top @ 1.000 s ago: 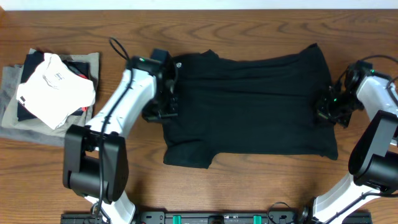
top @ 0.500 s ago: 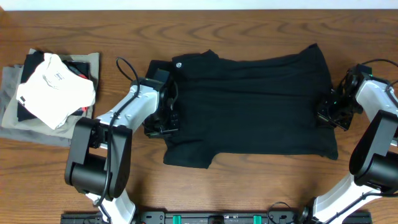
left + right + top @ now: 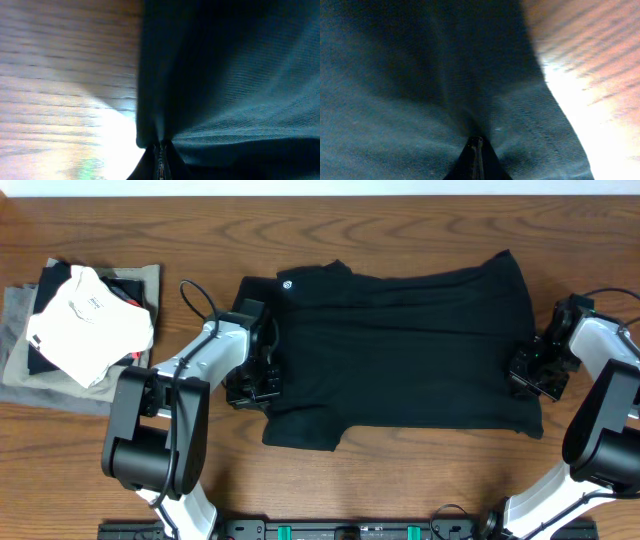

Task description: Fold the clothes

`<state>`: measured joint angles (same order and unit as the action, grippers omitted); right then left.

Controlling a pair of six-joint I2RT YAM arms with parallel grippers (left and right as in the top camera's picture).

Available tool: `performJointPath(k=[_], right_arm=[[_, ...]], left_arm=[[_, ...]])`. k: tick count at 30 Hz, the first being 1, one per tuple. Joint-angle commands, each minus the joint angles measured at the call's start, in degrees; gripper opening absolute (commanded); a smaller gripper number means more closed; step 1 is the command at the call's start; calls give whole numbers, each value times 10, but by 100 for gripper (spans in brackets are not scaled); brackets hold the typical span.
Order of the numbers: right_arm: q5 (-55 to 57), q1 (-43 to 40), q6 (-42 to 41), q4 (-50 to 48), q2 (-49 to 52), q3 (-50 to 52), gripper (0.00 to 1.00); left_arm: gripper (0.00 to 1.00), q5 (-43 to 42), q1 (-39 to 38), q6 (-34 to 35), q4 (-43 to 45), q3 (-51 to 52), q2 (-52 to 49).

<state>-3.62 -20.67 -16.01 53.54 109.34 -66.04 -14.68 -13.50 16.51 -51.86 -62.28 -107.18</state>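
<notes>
Centre of overhead frame: black T-shirt lies spread flat on wood table, w/ bare wood along all its edges. Left gripper sits at shirt's left edge, right gripper at its right edge. Wrist views show each pincer pressed together on a pinch of fabric, cloth puckered at the tips. Upper left, well apart from shirt: clothes pile, white item on top.
</notes>
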Motion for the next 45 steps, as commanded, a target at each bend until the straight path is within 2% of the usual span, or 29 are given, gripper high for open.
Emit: performJointPath(k=[1, 10, 18, 27, 31, 34, 37, 40, 42, 45], right_arm=[[53, -28, -20, -2, 9, 19, 1], [56, -49, -20, 5, 9, 19, 1], [77, -62, -24, 24, 9, -4, 1], [77, -71, -33, 100, 9, -93, 1], [63, -70, -32, 104, 9, -107, 2], [-2, -70, 9, 87, 9, -107, 8], [-68, -70, 43, 74, 9, -107, 12], [-74, -70, 43, 73, 9, -107, 13], [-74, -70, 50, 74, 9, -107, 14], [-73, -70, 66, 82, 9, -107, 14]], left_arm=[[7, 8, 17, 1, 7, 9, -7], [7, 8, 55, 2, 16, 25, -8], [6, 8, 66, 5, -45, 17, 2], [7, 7, 66, 5, -107, 12, 90], [11, 5, 56, -5, -120, 12, 131], [46, 2, 36, -10, -112, 12, 152], [62, -3, 11, -10, -106, 12, 155], [72, -24, -14, 6, -109, 17, 148], [72, -24, -24, 42, -114, 26, 144], [72, -24, -30, 53, -118, 44, 142]])
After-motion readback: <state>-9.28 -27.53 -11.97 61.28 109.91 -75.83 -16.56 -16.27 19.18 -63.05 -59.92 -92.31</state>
